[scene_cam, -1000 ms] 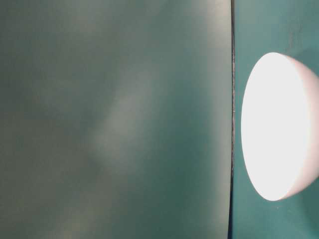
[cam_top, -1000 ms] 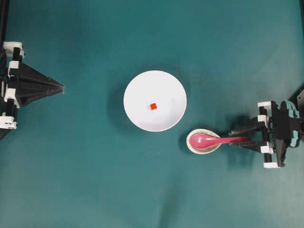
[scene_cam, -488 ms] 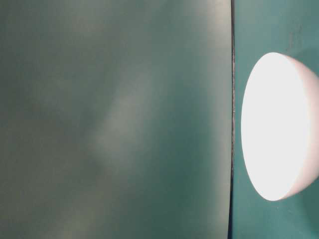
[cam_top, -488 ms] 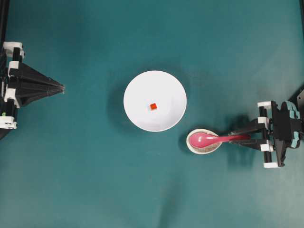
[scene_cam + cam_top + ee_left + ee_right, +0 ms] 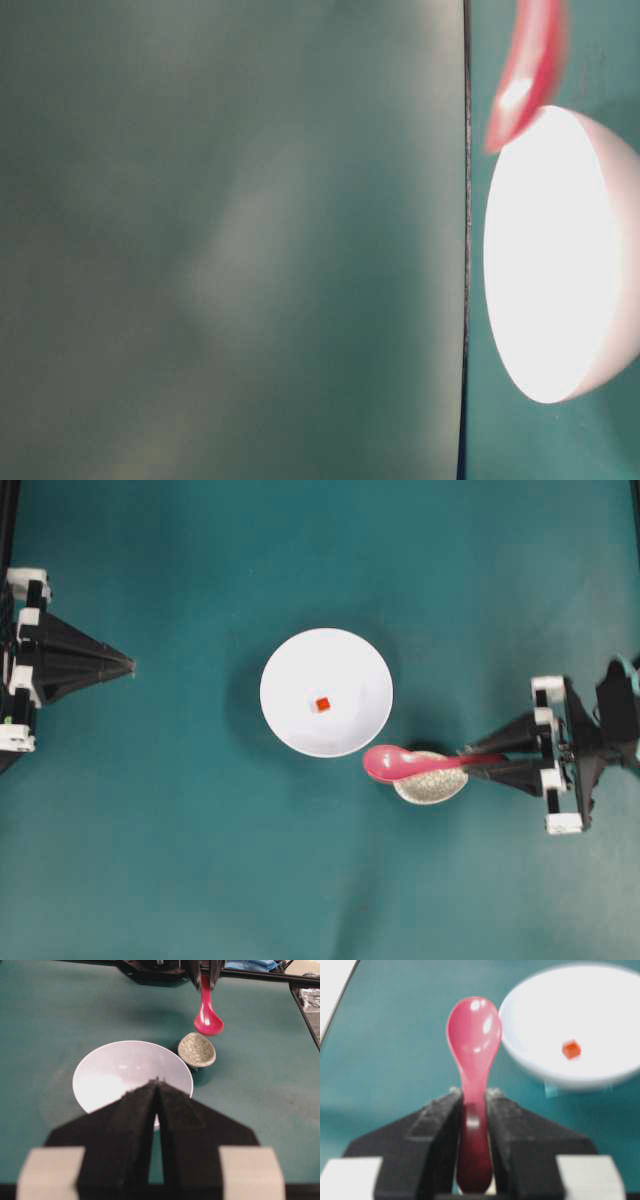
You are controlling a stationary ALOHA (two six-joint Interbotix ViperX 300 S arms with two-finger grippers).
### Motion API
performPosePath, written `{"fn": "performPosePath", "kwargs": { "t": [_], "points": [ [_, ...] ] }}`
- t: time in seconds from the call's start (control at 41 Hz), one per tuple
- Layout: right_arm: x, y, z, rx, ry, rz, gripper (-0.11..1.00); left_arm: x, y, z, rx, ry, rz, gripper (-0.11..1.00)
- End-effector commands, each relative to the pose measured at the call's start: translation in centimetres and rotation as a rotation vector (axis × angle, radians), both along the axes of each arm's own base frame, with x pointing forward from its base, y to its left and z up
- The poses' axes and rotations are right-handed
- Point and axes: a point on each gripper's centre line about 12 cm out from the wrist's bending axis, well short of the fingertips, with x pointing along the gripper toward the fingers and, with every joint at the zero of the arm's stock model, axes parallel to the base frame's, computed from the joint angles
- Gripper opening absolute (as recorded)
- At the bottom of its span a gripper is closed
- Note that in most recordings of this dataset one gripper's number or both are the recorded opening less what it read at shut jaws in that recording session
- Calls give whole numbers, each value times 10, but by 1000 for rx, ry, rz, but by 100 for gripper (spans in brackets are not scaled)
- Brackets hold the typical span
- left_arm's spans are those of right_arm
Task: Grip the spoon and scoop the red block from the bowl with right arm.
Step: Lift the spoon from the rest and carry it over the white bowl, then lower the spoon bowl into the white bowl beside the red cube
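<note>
Two dishes sit on the teal table (image 5: pixel 200 880). The larger, the white bowl (image 5: pixel 290 715), holds a single red block (image 5: pixel 322 704) near its centre and nothing else. The smaller, a speckled beige oval dish (image 5: pixel 435 790), has nothing lying in it; the spoon's handle passes above it.

The right gripper (image 5: pixel 467 758) is clamped on the handle of the pink spoon (image 5: pixel 392 763), its two fingers pressed against either side of the handle, as the right wrist view shows closely. The scoop extends straight out ahead of the fingertips, lifted clear of the table, with its tip just beside the bowl's near rim. From this gripper the bowl lies ahead and to one side, and the red block sits inside it beyond the spoon's tip, well apart from the scoop.

The left gripper (image 5: pixel 128 664) has its jaws together, pointing toward the bowl from the far side, well apart from it.

Count: one spoon, one red block, one bowl, one small dish, two grippers.
</note>
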Motion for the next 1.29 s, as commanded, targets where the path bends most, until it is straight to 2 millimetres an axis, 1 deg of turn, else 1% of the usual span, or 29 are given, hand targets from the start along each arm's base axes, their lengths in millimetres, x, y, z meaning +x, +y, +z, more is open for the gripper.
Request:
{"fn": "performPosePath", "kwargs": {
  "t": [0.0, 0.049, 0.122, 0.268, 0.342, 0.415, 0.488, 0.61, 0.781, 1.049, 1.269],
  "points": [
    [19, -11, 36, 63, -12, -26, 24, 3, 1, 10, 3, -23, 3, 0],
    [26, -18, 48, 86, 14, -32, 24, 3, 1, 9, 5, -20, 2, 0],
    [38, -37, 70, 139, 102, -41, 24, 3, 0, 9, 3, -15, 1, 0],
    [52, -72, 92, 224, 311, -37, 24, 3, 1, 8, 3, -11, 3, 0],
    [59, -85, 102, 241, 398, -23, 24, 3, 1, 8, 3, -9, 3, 0],
    [67, -96, 106, 246, 475, -9, 24, 3, 0, 9, 3, -9, 1, 0],
    [76, -103, 103, 241, 567, 13, 24, 3, 1, 9, 3, -11, 3, 0],
    [94, -108, 93, 212, 694, 52, 24, 2, 0, 9, 3, -12, 1, 0],
    [112, -116, 81, 162, 787, 72, 24, 2, 1, 10, 6, -14, 2, 0],
    [119, -123, 65, 100, 842, 67, 24, 2, 1, 10, 9, -14, 2, 0],
    [120, -120, 60, 66, 860, 85, 24, 1, 1, 10, 25, -20, 1, 0]
  ]
}}
